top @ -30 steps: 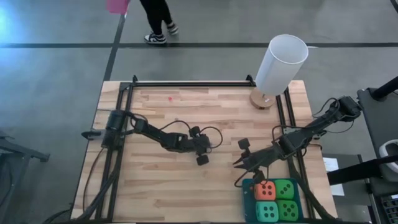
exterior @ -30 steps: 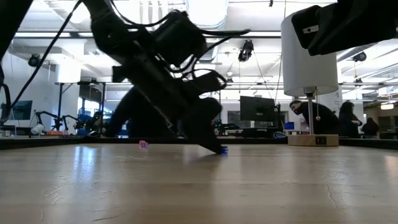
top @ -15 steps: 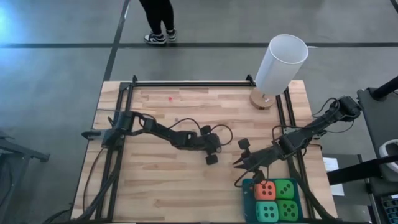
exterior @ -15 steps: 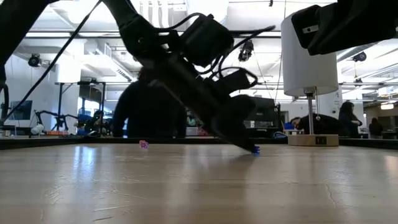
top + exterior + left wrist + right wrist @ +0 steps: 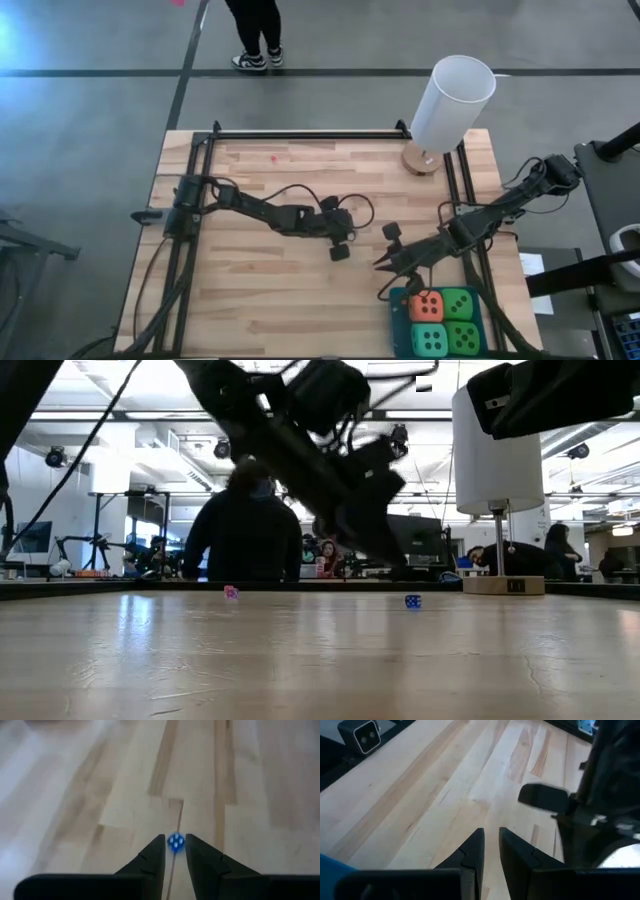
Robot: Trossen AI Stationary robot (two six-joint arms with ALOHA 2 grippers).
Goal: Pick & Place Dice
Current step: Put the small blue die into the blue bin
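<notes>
Four dice lie in a blue tray (image 5: 400,300) at the table's near right corner: an orange-red one (image 5: 427,306), two green ones (image 5: 459,303) (image 5: 462,337) and a turquoise one (image 5: 430,339). A tiny blue die (image 5: 413,601) rests on the bare wood near the middle. My left gripper (image 5: 397,567) hangs open just above it. In the left wrist view this die (image 5: 175,842) shows beyond the gap between the fingertips. My right gripper (image 5: 380,265) hovers by the tray's far left corner, its fingers (image 5: 476,845) nearly together with nothing between them.
A tall white cylinder (image 5: 452,103) stands on a wooden foot (image 5: 422,160) at the far right corner. A tiny pink die (image 5: 231,592) lies at the far left. Black rails (image 5: 300,134) frame the table's far and side edges. A person (image 5: 245,535) stands behind the table.
My left gripper went toward the table's right edge with its fingertips down at the tiny blue die, which slid along the wood with it. The gripper then rose clear, and the die stayed on the table.
</notes>
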